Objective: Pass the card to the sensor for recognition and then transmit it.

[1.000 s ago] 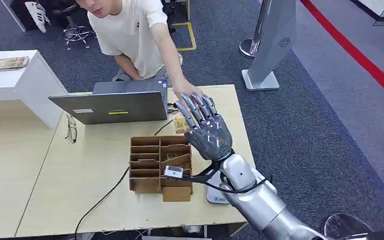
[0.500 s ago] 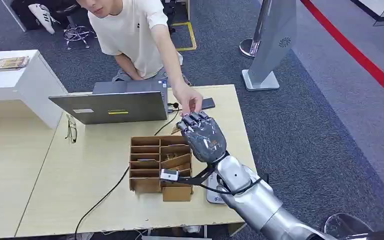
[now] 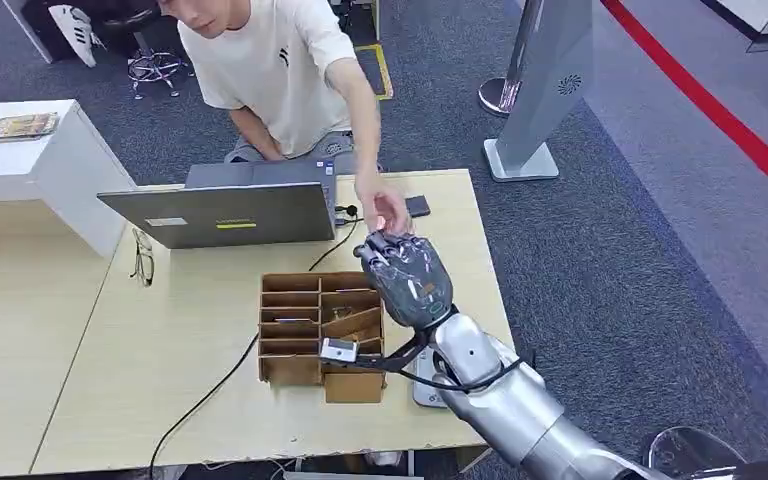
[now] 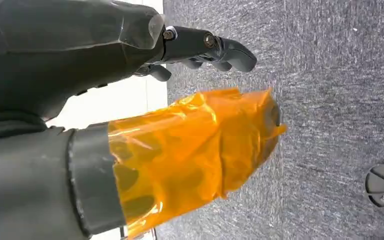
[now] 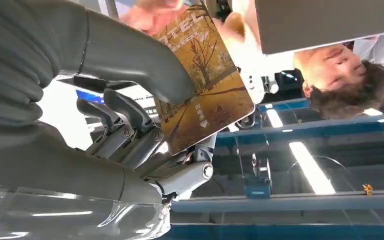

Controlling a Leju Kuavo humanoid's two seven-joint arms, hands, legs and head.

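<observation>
Card (image 5: 205, 90) pinched between thumb and curled fingers of right hand (image 3: 407, 277), raised beyond cardboard organizer (image 3: 320, 330), person's hand (image 3: 382, 210) just above.

A person (image 3: 270, 70) in a pale T-shirt leans over the far edge of the light wooden table (image 3: 160, 370). An open laptop (image 3: 225, 210) sits at that far edge, with eyeglasses (image 3: 142, 258) lying to its left. A brown cardboard organizer (image 3: 315, 325) stands nearer, and a black cable (image 3: 215, 385) trails off the near edge. A dark phone (image 3: 417, 206) lies at the far right.
</observation>
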